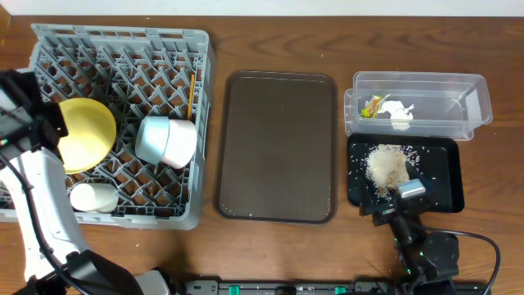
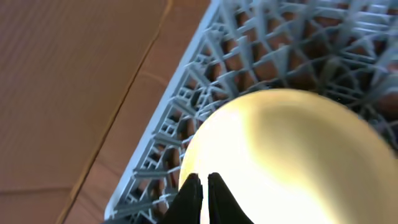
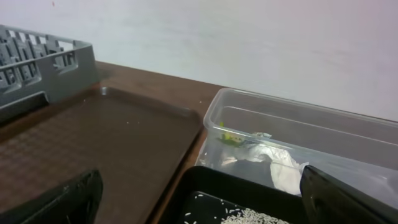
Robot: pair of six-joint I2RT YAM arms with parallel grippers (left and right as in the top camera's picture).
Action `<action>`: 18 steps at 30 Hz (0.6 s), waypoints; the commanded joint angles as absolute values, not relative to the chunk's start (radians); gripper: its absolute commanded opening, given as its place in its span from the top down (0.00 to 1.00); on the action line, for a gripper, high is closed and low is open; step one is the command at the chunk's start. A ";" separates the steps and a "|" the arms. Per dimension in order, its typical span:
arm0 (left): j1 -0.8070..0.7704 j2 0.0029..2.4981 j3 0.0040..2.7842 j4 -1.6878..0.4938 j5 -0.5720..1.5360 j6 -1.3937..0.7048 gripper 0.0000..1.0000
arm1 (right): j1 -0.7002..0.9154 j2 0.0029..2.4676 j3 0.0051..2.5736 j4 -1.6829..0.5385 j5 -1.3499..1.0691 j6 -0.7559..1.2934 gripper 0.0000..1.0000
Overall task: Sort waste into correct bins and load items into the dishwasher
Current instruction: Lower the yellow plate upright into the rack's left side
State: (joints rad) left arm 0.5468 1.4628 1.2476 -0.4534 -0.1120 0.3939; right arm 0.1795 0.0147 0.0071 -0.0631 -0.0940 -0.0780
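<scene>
The grey dish rack [image 1: 205, 82] at the left holds a pale-yellow plate [image 1: 86, 131], a light-blue bowl [image 1: 160, 139] on its side, a white bowl [image 1: 92, 197] and chopsticks [image 1: 191, 94]. My left gripper [image 1: 51, 123] is at the plate's left edge. In the left wrist view its fingers [image 2: 203, 186] are shut and empty in front of the plate's face [image 2: 292, 155]. The clear tub [image 1: 483, 102] holds the wrapper [image 1: 375, 105] and the tissue [image 1: 399, 112]. The black tray [image 1: 446, 176] holds the rice scraps [image 1: 388, 166]. My right gripper [image 1: 385, 211] is open and empty at the tray's near edge.
The large brown serving tray [image 1: 277, 147] lies between the rack and the bins. The right wrist view shows the open fingers [image 3: 199, 199], the black tray [image 3: 205, 180], the clear tub [image 3: 214, 115], the brown tray [image 3: 93, 143] and the rack corner [image 3: 56, 68]. Loose rice grains dot the black tray.
</scene>
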 commanded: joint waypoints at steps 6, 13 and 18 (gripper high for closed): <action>0.534 1.466 1.248 -0.438 -0.344 0.259 0.53 | 0.170 0.007 0.006 -0.067 -0.098 -0.087 0.01; 0.548 1.467 1.248 -0.546 -0.232 0.078 0.31 | 0.170 0.007 0.006 -0.067 -0.098 -0.087 0.01; 0.649 1.501 1.248 -0.553 -0.172 -0.123 0.17 | 0.170 0.007 0.006 -0.067 -0.097 -0.087 0.01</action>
State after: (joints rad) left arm 0.5896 1.4734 1.2476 -0.5503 -0.2287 0.0219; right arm 0.1795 0.0147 0.0071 -0.0631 -0.0940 -0.0780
